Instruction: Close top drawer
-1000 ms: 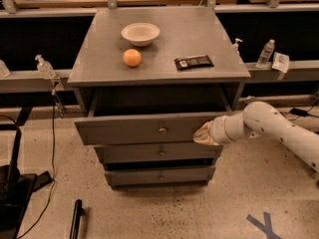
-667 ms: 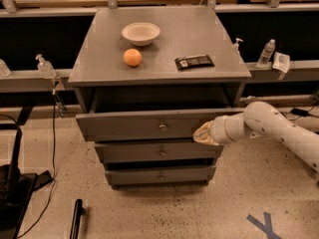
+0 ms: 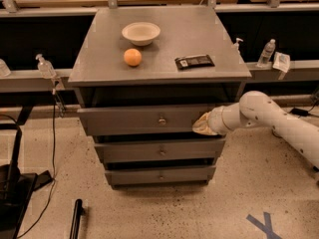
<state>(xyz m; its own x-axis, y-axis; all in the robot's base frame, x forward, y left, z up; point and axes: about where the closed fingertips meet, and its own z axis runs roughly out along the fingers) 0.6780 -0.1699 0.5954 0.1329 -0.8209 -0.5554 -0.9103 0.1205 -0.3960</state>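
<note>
The top drawer point(image 3: 134, 119) is the uppermost of three grey drawers in the cabinet, with a small round metal knob point(image 3: 162, 121) at its centre. It stands pulled out a little past the cabinet top's front edge. My gripper point(image 3: 201, 126) comes in from the right on a white arm point(image 3: 269, 118) and rests against the right part of the drawer's front panel, to the right of the knob.
On the cabinet top point(image 3: 199, 34) lie a white bowl point(image 3: 141, 33), an orange point(image 3: 132, 57) and a dark snack bar point(image 3: 194, 61). Two similar drawers point(image 3: 160, 152) sit below. Bottles point(image 3: 267, 53) stand on ledges at both sides. A dark stand point(image 3: 12, 183) and cables are at floor left.
The top drawer has slid slightly inward, with my gripper following against its front. Nothing else has moved.
</note>
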